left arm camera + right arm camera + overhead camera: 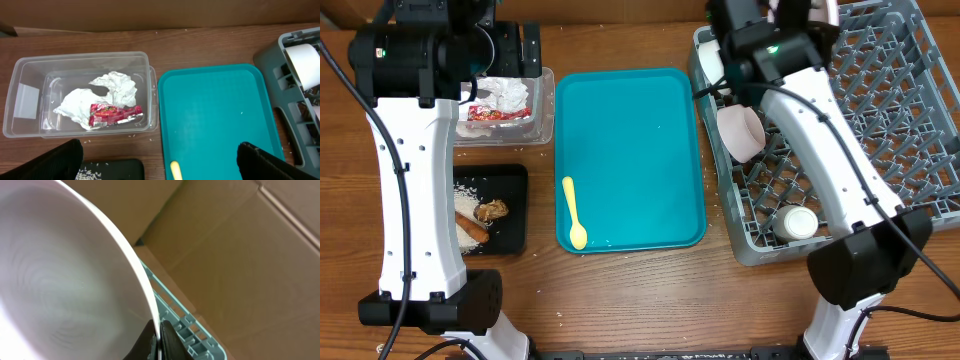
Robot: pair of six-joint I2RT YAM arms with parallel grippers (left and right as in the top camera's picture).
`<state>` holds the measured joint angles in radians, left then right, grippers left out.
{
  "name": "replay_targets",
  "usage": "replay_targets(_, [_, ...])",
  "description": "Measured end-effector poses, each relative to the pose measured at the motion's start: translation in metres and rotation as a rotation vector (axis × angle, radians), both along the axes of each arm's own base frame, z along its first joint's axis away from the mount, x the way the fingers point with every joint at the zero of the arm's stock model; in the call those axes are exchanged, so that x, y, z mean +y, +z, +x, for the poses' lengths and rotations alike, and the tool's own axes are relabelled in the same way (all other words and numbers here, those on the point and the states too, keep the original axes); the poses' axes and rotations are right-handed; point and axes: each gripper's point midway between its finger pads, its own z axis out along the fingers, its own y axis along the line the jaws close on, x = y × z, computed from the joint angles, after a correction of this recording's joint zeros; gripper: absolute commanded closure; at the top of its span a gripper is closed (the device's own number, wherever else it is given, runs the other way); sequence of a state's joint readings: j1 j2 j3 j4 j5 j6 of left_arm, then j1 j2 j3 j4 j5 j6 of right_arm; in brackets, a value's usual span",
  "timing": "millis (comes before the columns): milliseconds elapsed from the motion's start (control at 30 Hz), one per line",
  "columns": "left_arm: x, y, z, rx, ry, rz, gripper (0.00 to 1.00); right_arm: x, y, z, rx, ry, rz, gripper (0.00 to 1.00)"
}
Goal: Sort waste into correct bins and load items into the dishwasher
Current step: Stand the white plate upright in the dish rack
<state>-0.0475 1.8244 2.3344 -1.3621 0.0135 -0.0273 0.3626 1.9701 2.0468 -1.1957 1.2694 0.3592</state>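
My left gripper (pixel 160 167) is open and empty, hanging over the gap between the clear tub (pixel 80 56) and the teal tray (pixel 215 115). The tub (pixel 542 100) holds crumpled white napkins (pixel 115 87) and a red wrapper (pixel 115 113). The black tray (pixel 515 215) holds rice (pixel 470 195), a brown clump (pixel 492 210) and a sausage stick (pixel 472 231). A yellow spoon (pixel 574 212) lies on the teal tray. My right gripper (pixel 160 340) is shut on the thin rim of a white dish (pixel 60 280) over the grey rack's (pixel 900 90) far edge; I cannot tell plate from bowl.
The rack holds a pale pink bowl (pixel 742 130), a small white cup (pixel 797 222) and a white bowl (pixel 712 58) along its left side. Cardboard boxes (pixel 250 245) stand behind the table. Loose rice grains lie on the wood near the tub.
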Motion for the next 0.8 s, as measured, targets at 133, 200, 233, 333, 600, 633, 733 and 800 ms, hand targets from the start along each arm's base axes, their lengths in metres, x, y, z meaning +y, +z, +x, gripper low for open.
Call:
replay_targets(133, [0.0, 0.0, 0.0, 0.0, 0.0, 0.0, 0.0, -0.017, -0.013, 0.002, 0.025, -0.02, 0.05, 0.96])
replay_targets(200, [0.0, 0.0, 0.0, 0.0, 0.0, 0.0, 0.0, -0.02, -0.023, 0.002, 0.039, -0.024, 0.063, 0.96])
replay_targets(233, [0.0, 0.0, 0.0, 0.0, 0.0, 0.0, 0.0, -0.02, -0.03, 0.003, 0.04, -0.023, 0.07, 0.96])
replay_targets(333, [0.0, 0.0, 0.0, 0.0, 0.0, 0.0, 0.0, -0.018, -0.05, 0.007, 0.038, -0.021, 0.082, 0.96])
replay_targets(600, [0.0, 0.0, 0.0, 0.0, 0.0, 0.0, 0.0, -0.031, -0.103, 0.012, 0.032, -0.047, 0.106, 0.96])
replay_targets(633, [0.0, 0.0, 0.0, 0.0, 0.0, 0.0, 0.0, -0.032, -0.107, 0.012, 0.032, -0.048, 0.111, 0.96])
replay_targets(733, [0.0, 0.0, 0.0, 0.0, 0.0, 0.0, 0.0, -0.036, -0.125, 0.012, 0.054, -0.041, 0.153, 0.92])
replay_targets(800, [0.0, 0.0, 0.0, 0.0, 0.0, 0.0, 0.0, -0.032, -0.134, 0.013, 0.077, -0.02, 0.194, 0.8])
